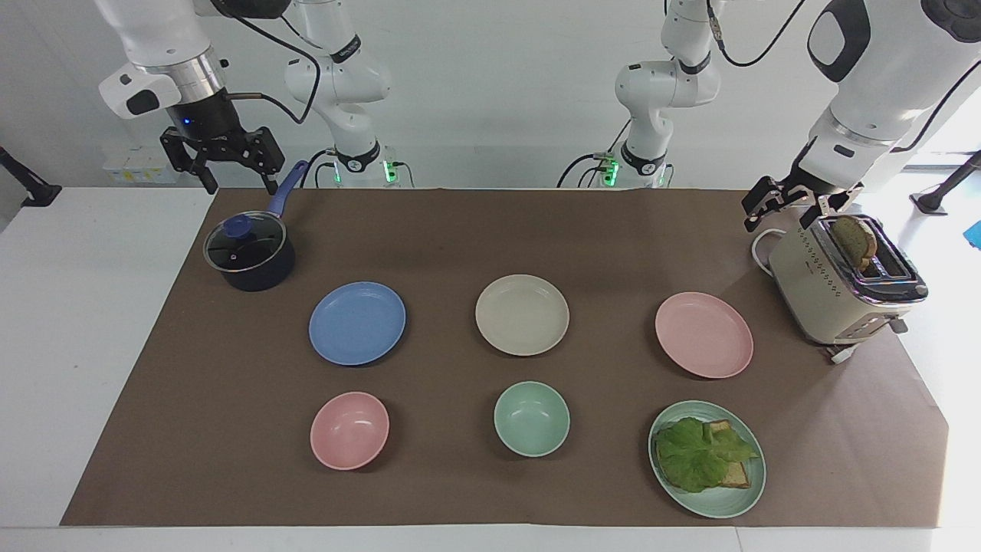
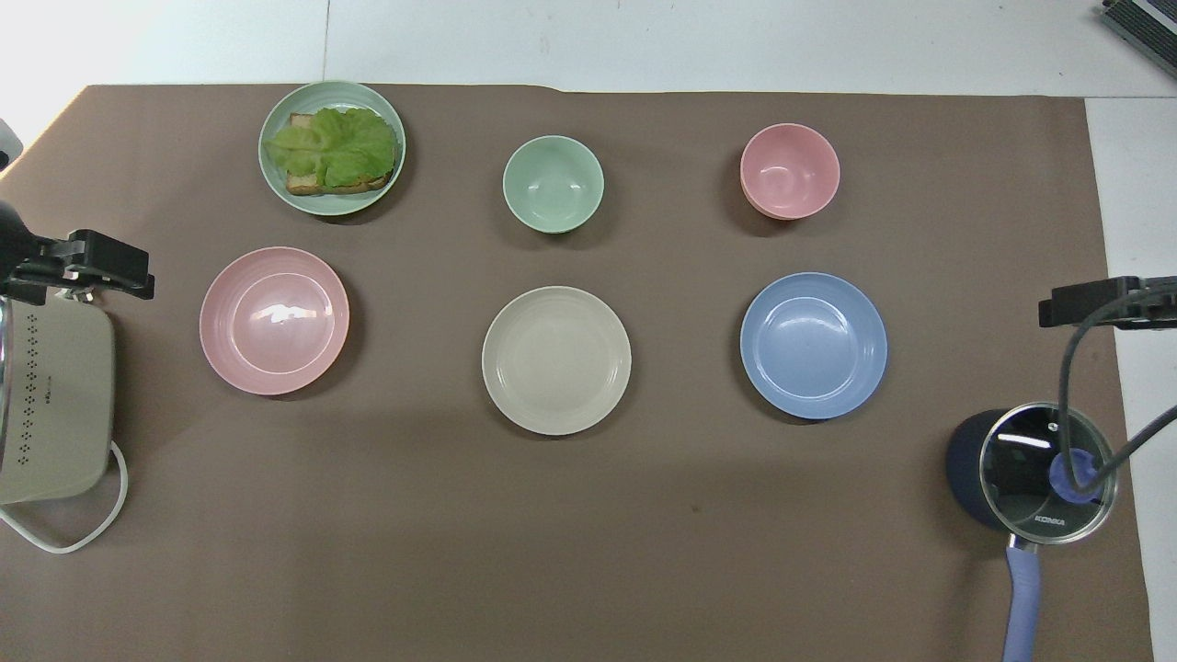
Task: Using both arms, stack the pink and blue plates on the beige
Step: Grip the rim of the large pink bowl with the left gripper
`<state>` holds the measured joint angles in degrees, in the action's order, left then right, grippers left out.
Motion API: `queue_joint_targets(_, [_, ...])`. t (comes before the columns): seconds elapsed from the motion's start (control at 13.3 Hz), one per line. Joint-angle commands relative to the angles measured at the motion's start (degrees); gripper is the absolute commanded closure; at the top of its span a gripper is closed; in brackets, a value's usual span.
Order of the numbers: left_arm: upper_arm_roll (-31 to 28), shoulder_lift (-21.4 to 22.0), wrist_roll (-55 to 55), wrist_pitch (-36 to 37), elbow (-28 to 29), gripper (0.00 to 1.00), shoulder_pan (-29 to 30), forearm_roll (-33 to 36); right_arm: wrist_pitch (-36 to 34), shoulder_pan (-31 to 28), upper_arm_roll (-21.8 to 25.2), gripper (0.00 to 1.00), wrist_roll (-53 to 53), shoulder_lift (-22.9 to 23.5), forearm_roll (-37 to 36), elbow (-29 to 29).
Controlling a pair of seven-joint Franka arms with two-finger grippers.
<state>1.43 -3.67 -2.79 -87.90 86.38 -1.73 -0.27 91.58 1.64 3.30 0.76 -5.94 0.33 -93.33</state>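
The matte cream-beige round plate (image 1: 522,314) lies at the middle of the brown-covered tabletop (image 1: 460,230). The matte medium-blue round plate (image 1: 357,323) lies beside it toward the right arm's end; the matte pale-pink round plate (image 1: 703,334) lies beside it toward the left arm's end. All three are apart. The right gripper (image 1: 237,181) hangs released over the tabletop's edge by the dark lidded saucepan (image 1: 249,253), well apart from the blue plate. The left gripper (image 1: 782,208) hangs released just beside the cream toaster (image 1: 835,284), near the pink plate.
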Motion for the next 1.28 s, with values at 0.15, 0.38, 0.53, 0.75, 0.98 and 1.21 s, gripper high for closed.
queue_joint_targets(0.15, [0.06,1.30,1.47,-0.69,1.42,0.00,0.41,0.36,-2.55,-0.50,-0.40,0.00,-0.15,-1.18,-0.86,-0.10])
queue_joint_targets(0.38, [0.06,1.73,1.29,-2.26,4.56,0.00,0.59,0.36,-3.25,-0.50,-0.40,0.00,-0.23,-1.09,-0.86,0.16])
queue_joint_targets(0.53, [0.06,3.31,1.38,-9.97,13.06,0.00,1.81,0.27,-3.52,-0.58,-0.40,0.00,-0.23,-0.91,-0.86,0.43])
queue_joint_targets(0.75, [0.06,3.24,1.29,-21.75,23.28,0.00,2.96,0.27,-5.27,-0.76,-0.48,0.00,-0.23,0.66,-0.95,2.70])
queue_joint_targets(0.98, [0.06,-1.50,2.78,-29.50,27.33,0.00,5.50,0.27,-7.47,-0.85,-0.48,0.00,-0.23,3.30,-0.95,7.01])
queue_joint_targets(1.21, [0.06,-4.68,3.31,-34.53,29.98,0.00,7.96,0.27,-7.38,-0.85,-0.48,0.00,-0.23,3.48,-0.86,7.20])
